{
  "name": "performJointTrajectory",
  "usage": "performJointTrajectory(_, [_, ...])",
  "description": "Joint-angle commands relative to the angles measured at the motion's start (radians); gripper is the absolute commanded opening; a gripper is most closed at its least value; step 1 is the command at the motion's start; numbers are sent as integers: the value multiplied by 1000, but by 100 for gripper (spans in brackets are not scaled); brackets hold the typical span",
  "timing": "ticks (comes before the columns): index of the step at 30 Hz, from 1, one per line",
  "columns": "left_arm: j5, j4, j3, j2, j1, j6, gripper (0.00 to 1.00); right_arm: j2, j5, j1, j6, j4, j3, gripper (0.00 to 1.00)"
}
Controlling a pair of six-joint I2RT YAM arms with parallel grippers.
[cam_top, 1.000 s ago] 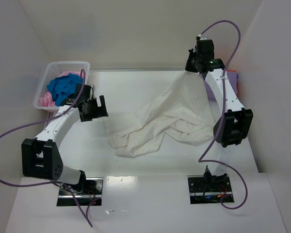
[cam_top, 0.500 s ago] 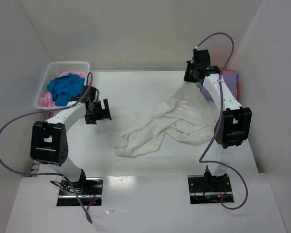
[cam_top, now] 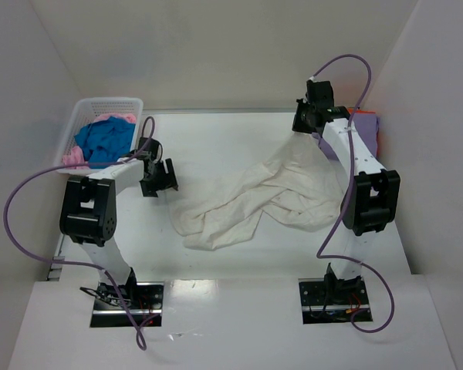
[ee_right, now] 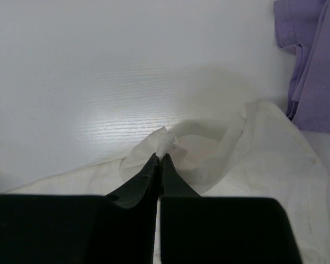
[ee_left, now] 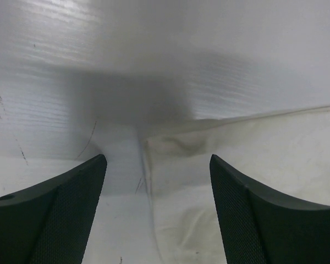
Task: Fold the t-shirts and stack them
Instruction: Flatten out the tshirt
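A large cream-white t-shirt [cam_top: 255, 196] lies crumpled across the middle of the table. My right gripper [cam_top: 305, 123] is at the shirt's far right corner, well above the table. In the right wrist view this gripper [ee_right: 159, 157] is shut on a pinch of the cream cloth [ee_right: 253, 159]. My left gripper [cam_top: 163, 179] hovers at the shirt's left edge. In the left wrist view it [ee_left: 157, 159] is open, and a corner of the cream shirt [ee_left: 236, 159] lies on the table between and beyond its fingers [ee_left: 253, 214]. Nothing is held there.
A white lattice basket [cam_top: 77, 108] at the far left holds a blue shirt [cam_top: 104, 139] and a pink shirt [cam_top: 72, 158]. A lavender shirt [cam_top: 370, 129] lies by the right wall, also in the right wrist view [ee_right: 313, 66]. White walls enclose three sides.
The right gripper has lowered the shirt's corner a little but still holds it raised. The left arm has folded back and brought its gripper in at the shirt's left edge, jaws narrowing a little.
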State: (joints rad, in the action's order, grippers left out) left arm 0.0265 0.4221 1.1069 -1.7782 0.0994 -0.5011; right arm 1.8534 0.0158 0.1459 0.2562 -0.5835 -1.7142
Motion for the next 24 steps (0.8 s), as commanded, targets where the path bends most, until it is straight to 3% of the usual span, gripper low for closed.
performJointTrajectory(1, [-39,-37,47,-33,29,-31,81,-57,6,-6,-3,56,11,0])
performJointTrajectory(8, [-57,-48,65,-64,39,-42,68,-57,6,-25,-3,56,21,0])
performJointTrajectory(13, [-57,-48,65,-73,39,-42,41,-57,6,-34,-3,65,31,0])
performJointTrajectory(18, [-76,-20,79,-34,39,-42,1,-66,6,-43,-3,65,31,0])
performJointTrajectory(21, [-129,15,149,31,39,-41,0,-77,15,-65,-3,65,-19,0])
performJointTrajectory(24, [-197,63,333,111,39,33,0,-95,15,-86,-3,53,-126,0])
